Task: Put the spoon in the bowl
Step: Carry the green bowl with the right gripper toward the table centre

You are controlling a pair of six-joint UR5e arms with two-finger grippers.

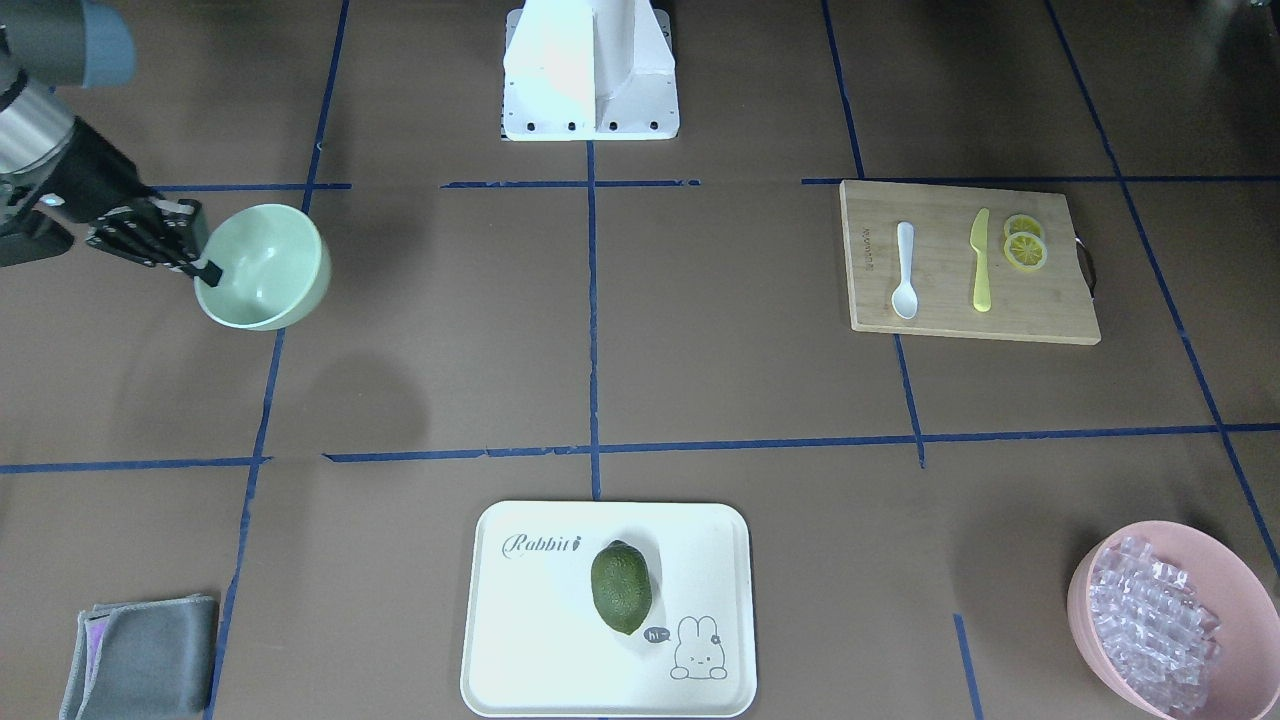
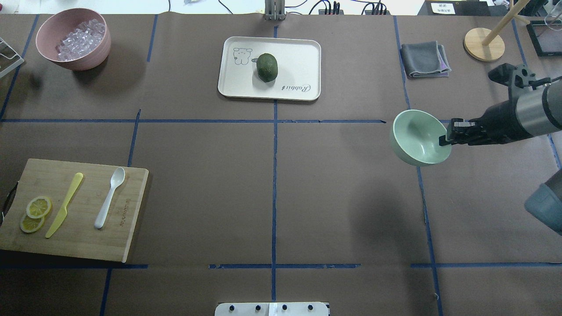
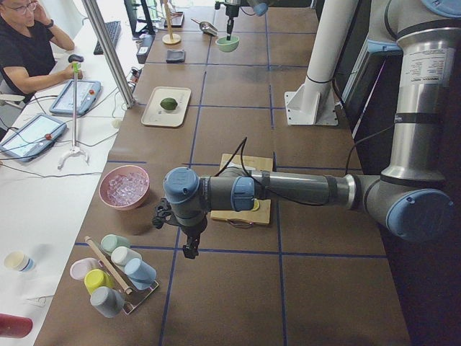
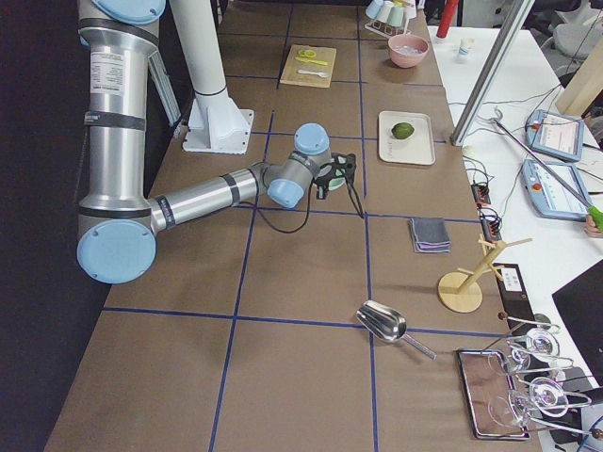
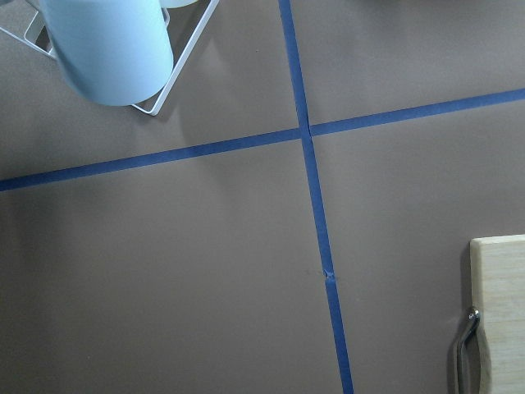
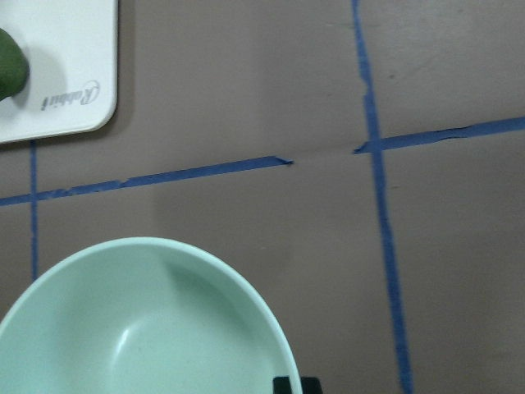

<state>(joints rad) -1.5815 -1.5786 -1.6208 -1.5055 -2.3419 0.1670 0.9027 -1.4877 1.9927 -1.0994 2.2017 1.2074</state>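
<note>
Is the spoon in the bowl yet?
Not yet. Done: the right claw grips the small mint-green round bowl by its rim, tilted above the table. Left to do: the white plastic spoon lies on the wooden cutting board beside the yellow plastic knife, untouched; it must go into the bowl.

- Bright, even light from above; all 6 views fairly sharp.
- Soft, blurred shadow on the tabletop (image 2: 307, 197) below my lifted bowl (image 2: 415, 138).
- White tray (image 1: 540, 640) looks slightly washed out.
</note>
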